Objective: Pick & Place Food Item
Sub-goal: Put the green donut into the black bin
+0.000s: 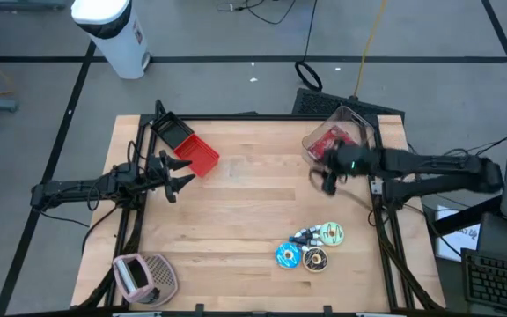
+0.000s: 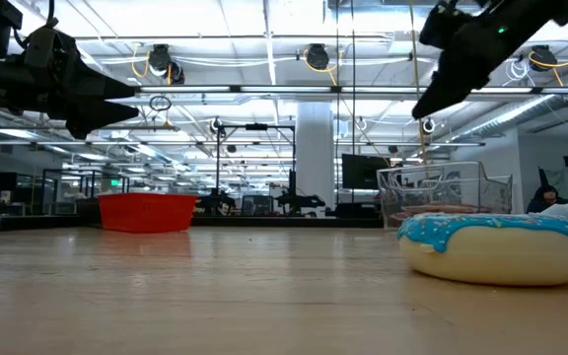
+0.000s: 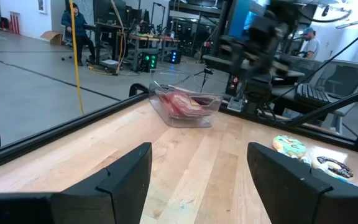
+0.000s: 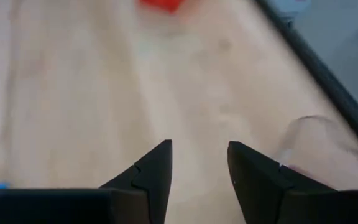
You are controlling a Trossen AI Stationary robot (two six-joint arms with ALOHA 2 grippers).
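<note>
Three frosted donuts (image 1: 311, 246) lie in a cluster on the wooden table near its front right; the blue one (image 2: 496, 247) fills the low view's right. A clear container (image 1: 337, 141) with red food inside stands at the far right. A red basket (image 1: 196, 154) stands at the far left. My right gripper (image 1: 324, 180) hangs open above the table just in front of the clear container (image 4: 316, 149), tilted down, with nothing between its fingers (image 4: 199, 155). My left gripper (image 1: 179, 180) waits open and level at the left, beside the red basket.
A pink and grey object (image 1: 143, 277) lies at the near left corner. A dark frame rail (image 1: 253, 116) runs along the table's far edge. Bare wood (image 1: 253, 202) stretches between the two grippers. People are in the room beyond the table (image 3: 73, 25).
</note>
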